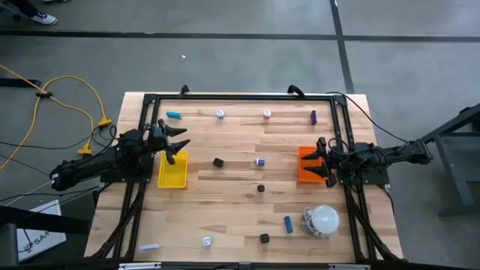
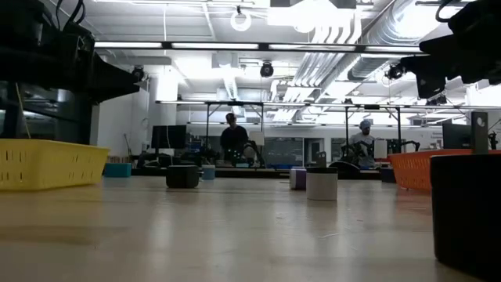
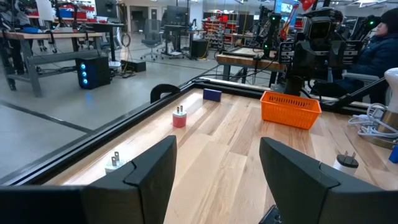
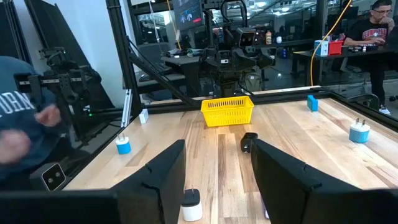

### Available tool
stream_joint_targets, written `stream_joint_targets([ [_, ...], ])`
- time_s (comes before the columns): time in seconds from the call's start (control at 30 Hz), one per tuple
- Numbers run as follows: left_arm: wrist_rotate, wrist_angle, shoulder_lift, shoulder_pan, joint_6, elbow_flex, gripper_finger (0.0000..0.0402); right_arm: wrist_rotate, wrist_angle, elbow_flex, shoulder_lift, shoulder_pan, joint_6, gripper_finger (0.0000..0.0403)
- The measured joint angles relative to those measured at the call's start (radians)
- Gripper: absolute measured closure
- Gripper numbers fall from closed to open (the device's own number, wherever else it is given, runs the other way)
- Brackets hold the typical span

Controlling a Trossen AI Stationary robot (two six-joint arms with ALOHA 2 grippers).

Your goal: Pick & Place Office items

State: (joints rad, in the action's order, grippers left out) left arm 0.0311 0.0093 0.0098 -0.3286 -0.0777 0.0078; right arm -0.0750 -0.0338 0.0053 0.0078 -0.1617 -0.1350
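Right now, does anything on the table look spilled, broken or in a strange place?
Nothing looks damaged or spilled. The small office items lie scattered over the table, none yet in the yellow tray or the orange tray. One pale piece lies close to the table's edge.

Light falls evenly from overhead: the ceiling strip lights (image 2: pixel 235 45) glare white in the low view, and the wooden surface (image 1: pixel 240 180) is bright with only soft, short shadows under the small pieces. In the low view the near surface and the black block (image 2: pixel 467 211) at the edge are blurred. A person's hand (image 4: pixel 15 146) smears with motion in the right wrist view.
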Motion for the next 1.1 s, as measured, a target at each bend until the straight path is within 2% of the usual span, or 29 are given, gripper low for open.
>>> stream_joint_targets([
  [0.87, 0.000, 0.010, 0.000, 0.000, 0.000, 0.000, 0.0177, 0.000, 0.000, 0.000, 0.000, 0.000, 0.000, 0.0233],
  [1.1, 0.000, 0.099, 0.000, -0.001, 0.009, 0.000, 0.0177, 0.000, 0.000, 0.000, 0.000, 0.000, 0.000, 0.0233],
])
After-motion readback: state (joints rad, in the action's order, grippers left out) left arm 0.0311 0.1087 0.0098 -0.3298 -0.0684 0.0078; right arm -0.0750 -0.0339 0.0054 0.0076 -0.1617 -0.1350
